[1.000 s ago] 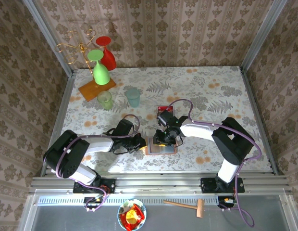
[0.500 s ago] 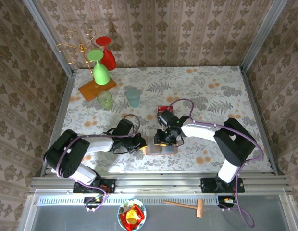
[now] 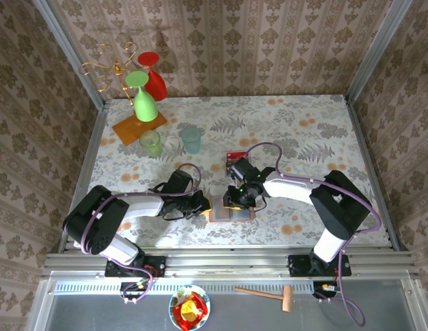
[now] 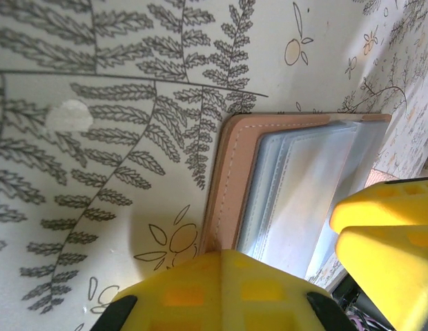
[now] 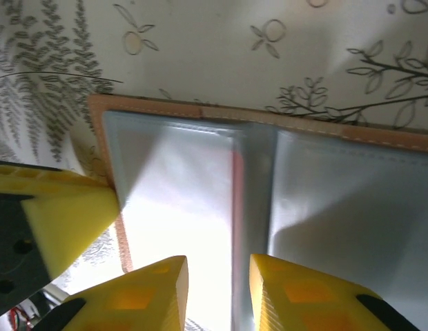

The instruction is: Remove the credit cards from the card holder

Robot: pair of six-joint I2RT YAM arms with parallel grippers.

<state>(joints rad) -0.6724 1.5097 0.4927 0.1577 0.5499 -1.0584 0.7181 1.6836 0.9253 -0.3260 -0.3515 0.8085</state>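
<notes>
Salmon-tan leather is seen lying open at the near side of the table [image 3: 317, 138]: the card holder [image 3: 231, 211], between both arms. The left gripper [image 3: 202, 204] is closed, its tip set at the holder's left border (seemingly to pin it). The right gripper [image 5: 217, 265] is held with jaws a little apart over the fold, where one of the credit cards [image 5: 236, 172] is glimpsed as a red edge. If the pinning slips, the whole holder may be dragged along; the glossy pocket film could be pinched instead.
</notes>
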